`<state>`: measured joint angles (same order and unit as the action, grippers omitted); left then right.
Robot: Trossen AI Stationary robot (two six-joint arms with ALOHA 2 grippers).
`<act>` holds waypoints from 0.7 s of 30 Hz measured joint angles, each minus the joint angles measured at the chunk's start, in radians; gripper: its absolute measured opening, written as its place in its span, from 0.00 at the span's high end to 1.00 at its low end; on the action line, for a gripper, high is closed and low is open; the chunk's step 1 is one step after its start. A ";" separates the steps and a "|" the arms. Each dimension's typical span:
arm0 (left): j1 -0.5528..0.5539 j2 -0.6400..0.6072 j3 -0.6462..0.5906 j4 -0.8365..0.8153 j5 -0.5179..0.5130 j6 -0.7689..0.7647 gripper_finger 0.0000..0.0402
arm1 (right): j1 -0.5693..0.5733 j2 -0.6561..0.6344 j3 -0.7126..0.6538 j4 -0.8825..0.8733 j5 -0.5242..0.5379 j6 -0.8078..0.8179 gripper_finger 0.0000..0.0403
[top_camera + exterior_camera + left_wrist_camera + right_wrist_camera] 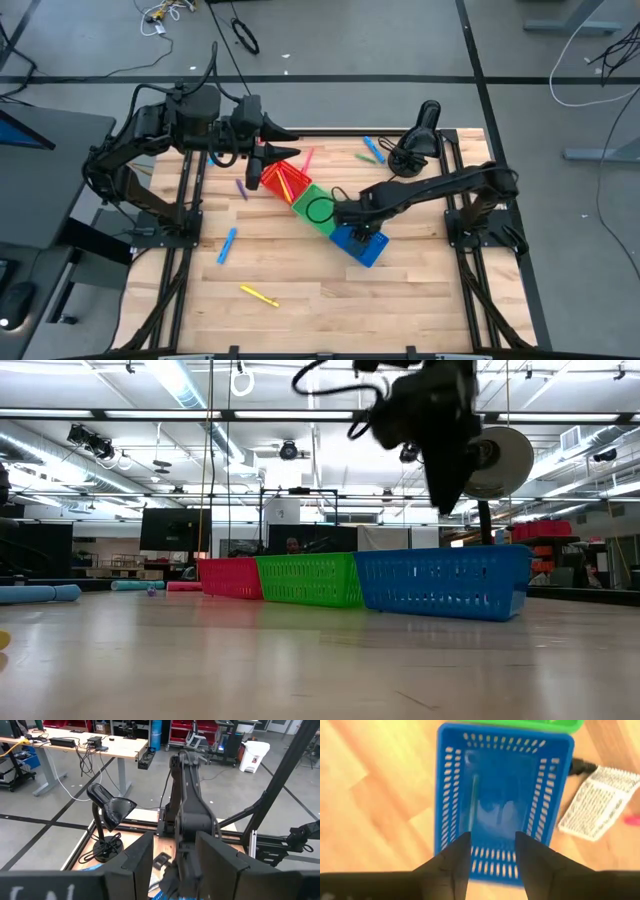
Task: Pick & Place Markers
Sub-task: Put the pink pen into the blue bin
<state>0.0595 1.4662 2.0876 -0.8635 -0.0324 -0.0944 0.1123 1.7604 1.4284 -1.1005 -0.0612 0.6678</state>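
Observation:
Three bins stand in a slanting row: red (283,180), green (318,207) and blue (362,245). My right gripper (492,852) hangs open above the blue bin (502,800), fingers pointing down, with nothing between them. A thin blue marker (472,802) lies on that bin's floor. Several markers lie in the red bin. Loose markers rest on the table: blue (227,245), yellow (258,296), purple (241,188), pink (307,158), and blue and green (370,152) at the far side. My left gripper (290,152) waits open, high over the far left, near the red bin.
A black desk lamp on a round base sits at the far right of the table. A white patterned sheet (597,802) lies beside the blue bin. Bare wood stretches along the near side (330,310). Black frame rails run along both table sides.

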 joint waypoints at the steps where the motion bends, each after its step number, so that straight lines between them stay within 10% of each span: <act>1: 0.000 0.000 0.000 0.001 0.000 -0.003 0.61 | 0.000 -0.020 0.000 -0.011 -0.005 0.004 0.62; 21: 0.000 0.000 0.000 -0.001 0.000 -0.008 0.61 | 0.001 -0.361 0.000 -0.176 -0.006 0.102 0.62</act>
<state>0.0593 1.4662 2.0876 -0.8642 -0.0326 -0.1020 0.1131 1.3996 1.4284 -1.2767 -0.0671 0.7700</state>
